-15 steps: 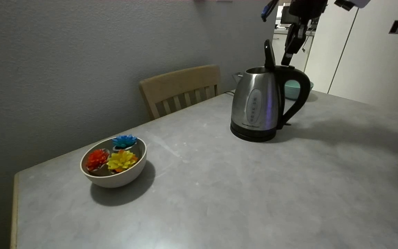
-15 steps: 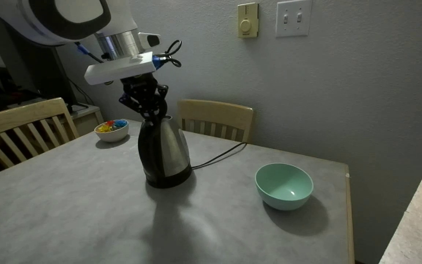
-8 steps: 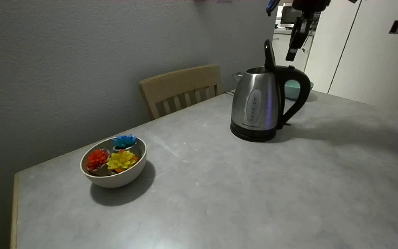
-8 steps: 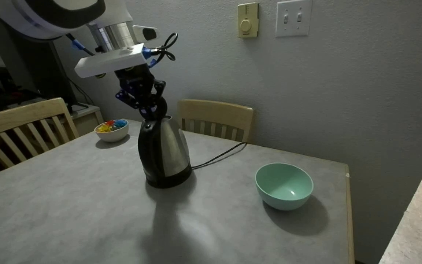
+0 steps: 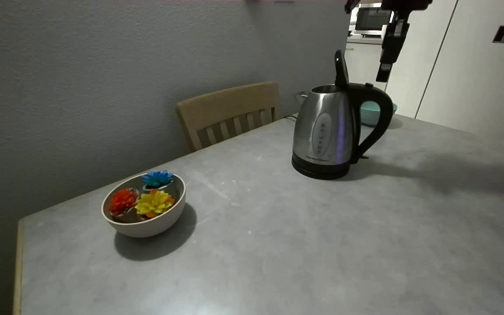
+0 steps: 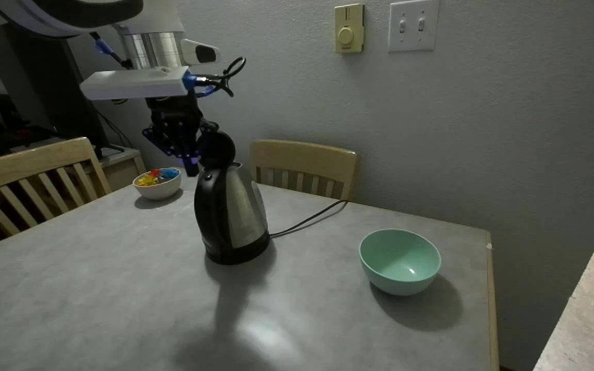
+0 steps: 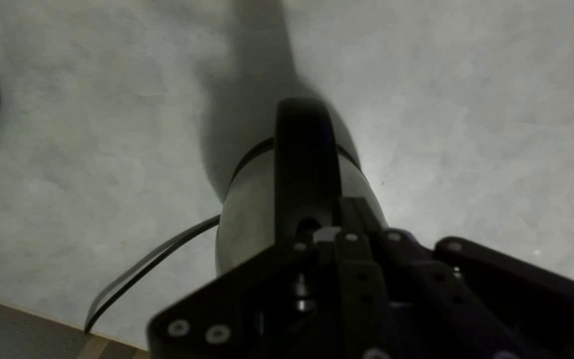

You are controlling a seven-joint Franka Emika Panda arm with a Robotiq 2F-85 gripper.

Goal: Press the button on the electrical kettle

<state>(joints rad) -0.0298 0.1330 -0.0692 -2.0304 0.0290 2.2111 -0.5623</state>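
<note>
Now that my gripper [image 6: 191, 169], closed and empty, has shifted from over the button [image 6: 208, 176] to one side of it, with the electrical kettle [image 5: 324, 131] upright on the table [image 5: 256, 245] and its lid [image 5: 341, 68] raised, I judge the press is probably already done.

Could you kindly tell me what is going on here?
A robot arm is working at an electrical kettle, apparently to press its button. Its hand, shut and empty, hangs near the top of the handle, not touching. The kettle stands on the table, lid open; whether the button has been pressed, I cannot tell.
</note>
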